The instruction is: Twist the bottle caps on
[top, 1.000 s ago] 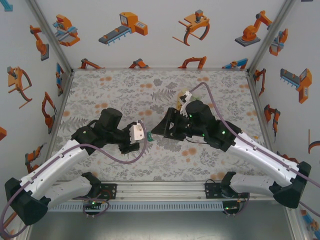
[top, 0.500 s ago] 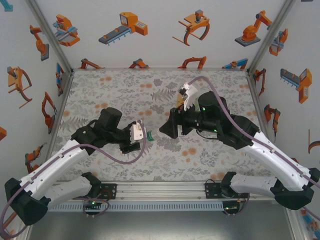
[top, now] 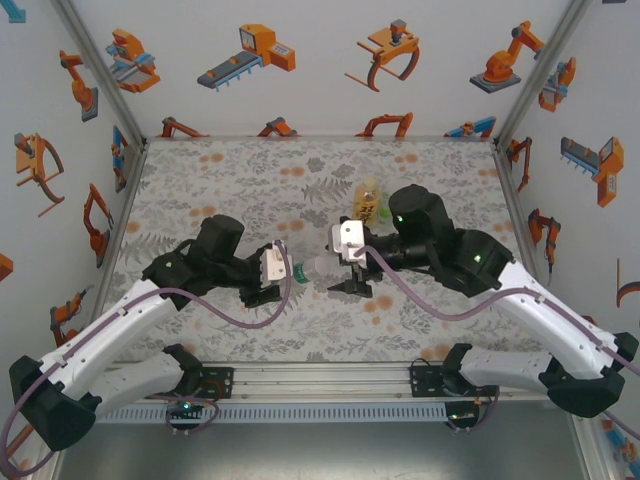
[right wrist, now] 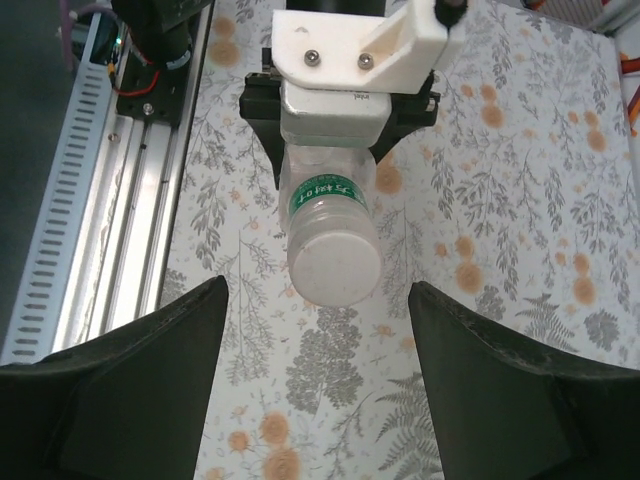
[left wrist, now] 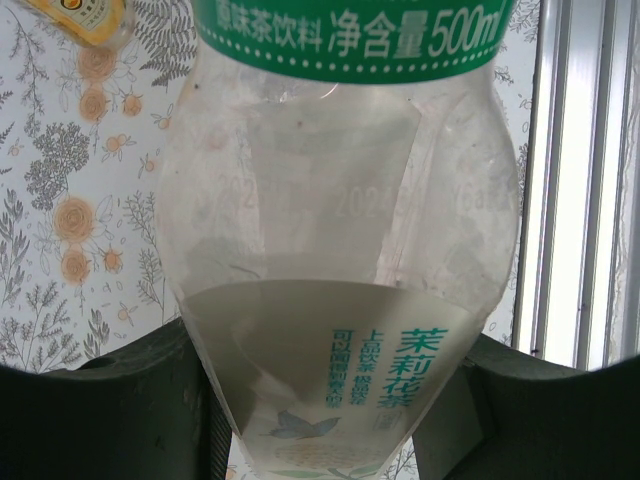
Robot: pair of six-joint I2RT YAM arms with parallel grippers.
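My left gripper (top: 272,272) (left wrist: 335,400) is shut on a clear bottle (left wrist: 340,250) (right wrist: 325,200) with a pale label and a green band, held tilted above the table. The bottle's free end points right and carries a round white face (right wrist: 335,268) that looks like the white cap, though I cannot tell for sure. My right gripper (top: 350,283) (right wrist: 318,290) faces that end with jaws wide apart. Its dark fingers (right wrist: 150,370) stand on either side of the end without touching it.
An amber tea bottle (top: 367,200) (left wrist: 85,15) stands behind the grippers at mid-table. The metal rail (top: 320,380) (right wrist: 100,200) runs along the near edge. Patterned walls close in the back and both sides of the floral mat (top: 250,170).
My right arm has drawn back and turned its wrist, so its open jaws now face the bottle's end and the amber bottle is uncovered. The left arm has stayed still.
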